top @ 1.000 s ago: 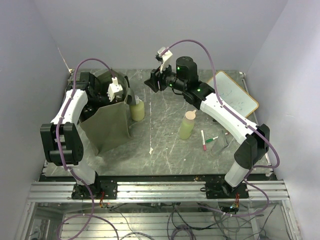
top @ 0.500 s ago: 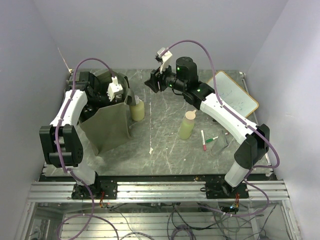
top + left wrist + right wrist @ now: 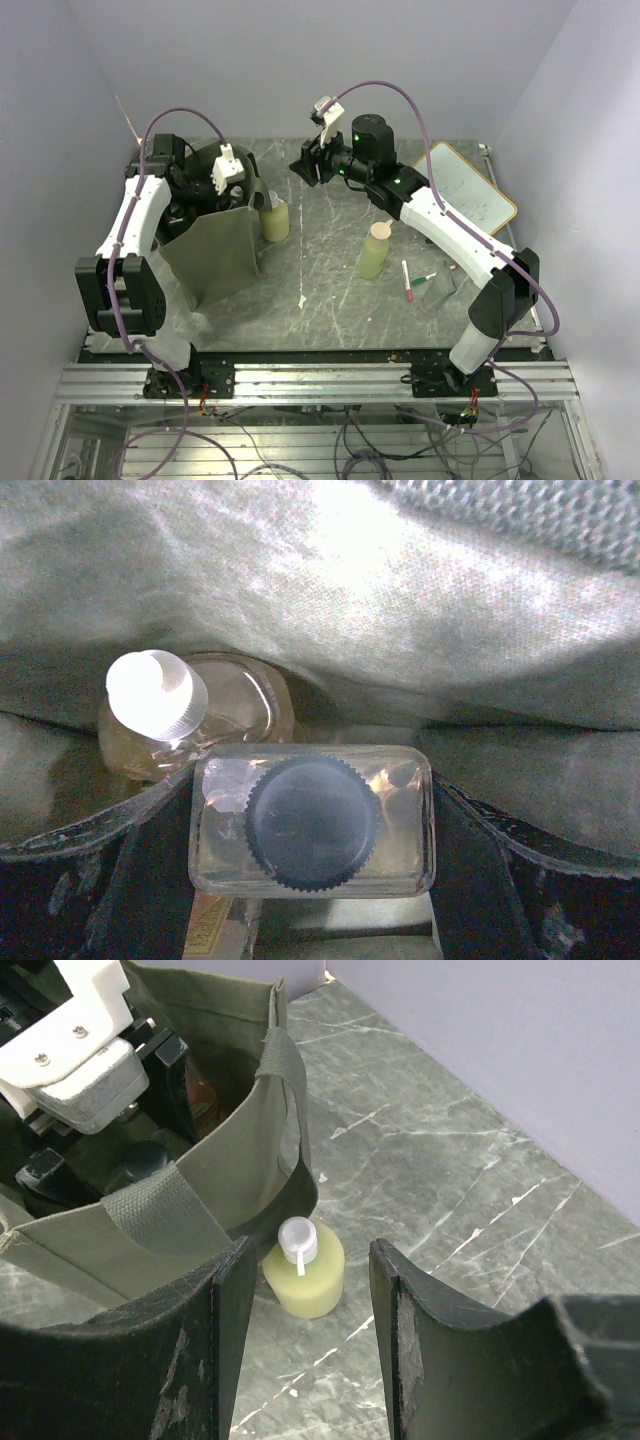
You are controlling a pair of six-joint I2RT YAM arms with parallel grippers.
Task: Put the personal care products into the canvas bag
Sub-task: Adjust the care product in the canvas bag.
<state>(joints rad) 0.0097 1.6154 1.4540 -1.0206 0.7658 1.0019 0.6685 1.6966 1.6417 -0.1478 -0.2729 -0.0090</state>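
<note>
At the far left, the left gripper [image 3: 314,785] is reaching down into the open top of the canvas bag [image 3: 215,255], which is standing upright on the left side of the table [image 3: 330,225]. Its fingers [image 3: 90,830] are pressing against both short sides of a clear bottle [image 3: 312,820] with a black cap, grasping it inside the bag. Just beyond it, an amber bottle [image 3: 215,710] with a white cap is sitting against the bag's fabric wall.

Just right of the bag, a pale yellow-green bottle [image 3: 275,220] with a white cap is standing upright on the table, close against the bag's side. Further right, the right gripper [image 3: 312,1255] is hovering above the back of the table, its fingers spread apart and holding nothing.

Right of the middle, a light green bottle [image 3: 372,258] with a beige cap is standing alone. Beside it, a red pen [image 3: 407,281] and a green pen [image 3: 424,278] are lying flat. A whiteboard [image 3: 470,185] is lying at the far right edge.
</note>
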